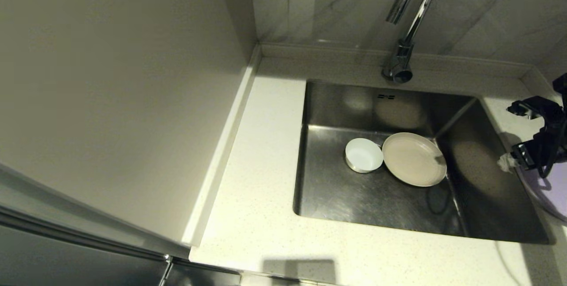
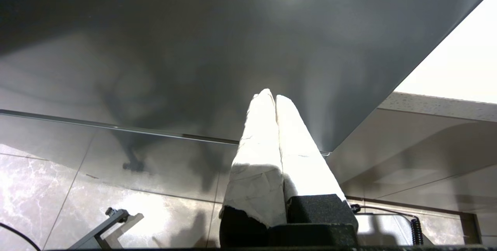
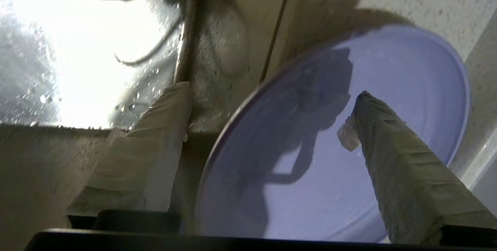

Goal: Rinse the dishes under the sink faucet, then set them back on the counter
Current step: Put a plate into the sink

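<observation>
A round lavender plate (image 3: 388,88), smooth and shallow with a low raised rim, lies on the off-white, finely speckled stone counter (image 1: 248,197) just right of the sink (image 1: 487,215), its edge reaching to the basin's right lip. Down in the square brushed-steel basin, a beige round plate (image 1: 414,159) rests tilted against the far right corner, and a smaller white bowl (image 1: 363,155) sits touching its left edge. Water droplets bead on the steel floor in the right wrist view, and two small overflow slots (image 1: 386,97) mark the far wall.

The right gripper (image 3: 268,99) hangs over the sink's right rim with its jaws spread wide. One tape-wrapped finger (image 3: 392,126) lies over the lavender plate's face and the other over the basin wall; whether either touches the plate cannot be told.

At the far edge, a shiny chrome gooseneck faucet (image 1: 409,25) rises from a cylindrical base on the low raised back edge, before grey marbled wall tiles (image 1: 487,7).

The left gripper (image 2: 271,95) is parked low beside a dark glossy cabinet front (image 2: 194,49), its white-wrapped fingers pressed together.
</observation>
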